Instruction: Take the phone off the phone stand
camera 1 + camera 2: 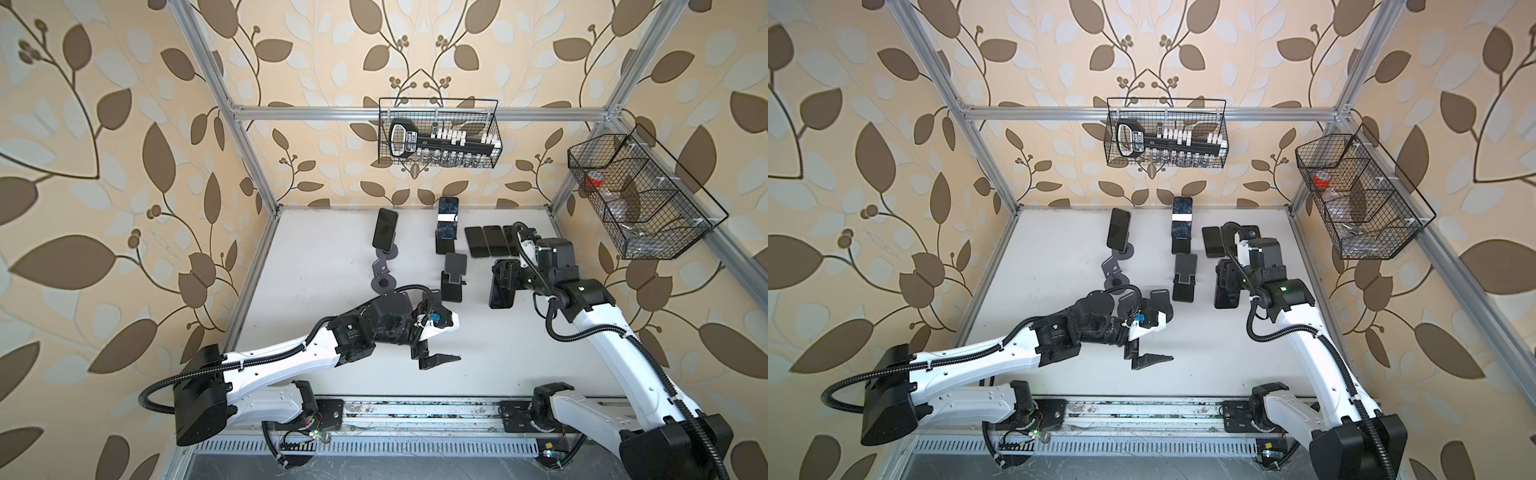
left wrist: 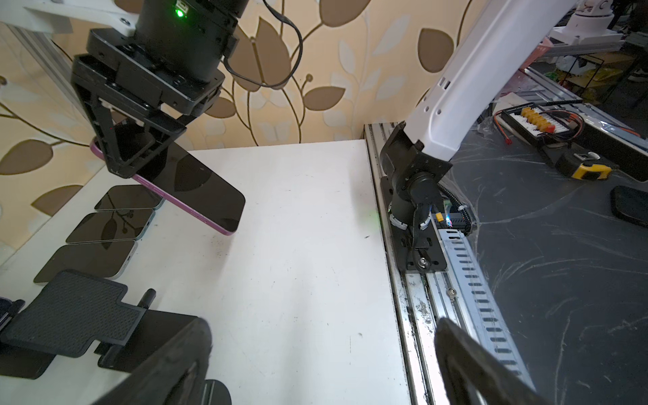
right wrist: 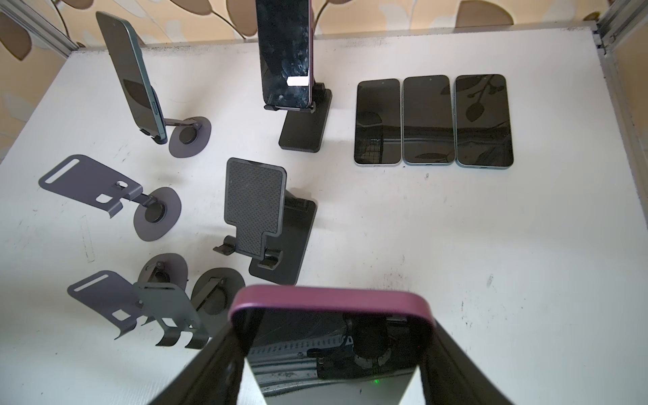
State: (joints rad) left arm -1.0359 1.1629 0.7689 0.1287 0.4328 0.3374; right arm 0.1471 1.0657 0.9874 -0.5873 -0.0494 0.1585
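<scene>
Purple phone (image 2: 203, 186) hangs pinched by its long edges in the right gripper (image 2: 135, 154), free end dipping toward the table (image 2: 298, 245); left gripper (image 2: 322, 371) is spread wide and empty. Best, I judge, to keep the squeeze firm, level it, and lower it short of the three flat phones (image 3: 429, 119) ahead of the fingertips. Left wrist view shows that tilt; right wrist view hides it but shows two phones (image 3: 136, 80) upright on stands (image 3: 189, 136).

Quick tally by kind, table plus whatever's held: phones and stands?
Phones lying flat: 3
Phones on stands: 2
Purple phone in right claw: 1
Round-foot stands: 4
Block-foot stands: 2
Total: 12
</scene>
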